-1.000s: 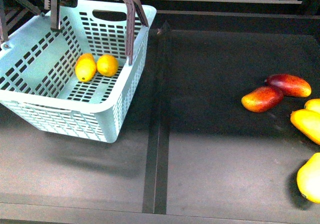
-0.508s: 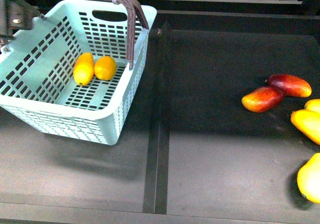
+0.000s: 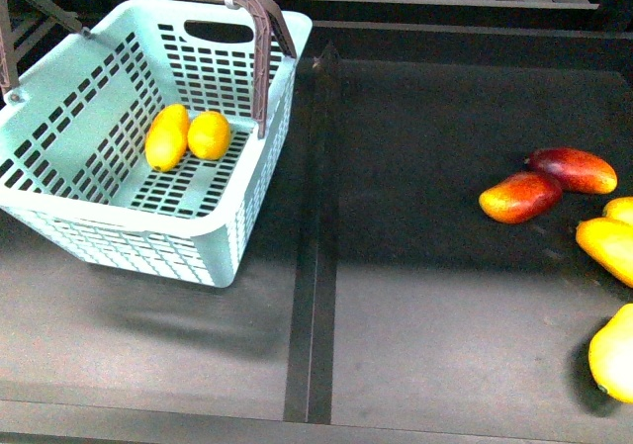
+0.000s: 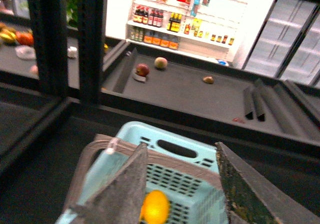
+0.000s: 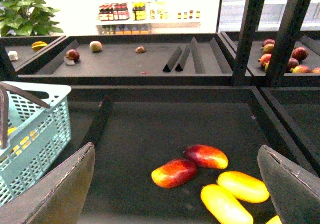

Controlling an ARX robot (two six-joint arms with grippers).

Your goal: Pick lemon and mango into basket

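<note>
Lemon [image 3: 210, 134] and mango [image 3: 166, 136] lie touching inside the basket [image 3: 59, 217], so with left gripper [image 4: 182, 184] spread empty above it and right gripper [image 5: 175, 184] spread empty, we judge lifting clear of the handle [image 3: 259, 39] wise.

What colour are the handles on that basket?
Brown, on a pale aqua basket; the handles show best in the front view.

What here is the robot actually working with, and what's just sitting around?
Part of the job:
basket
lemon and a longer yellow fruit, both already in the basket

Just lying about:
yellow mangoes at the right
two red-blushed mangoes
loose fruit on the far shelf
bottles behind
</note>
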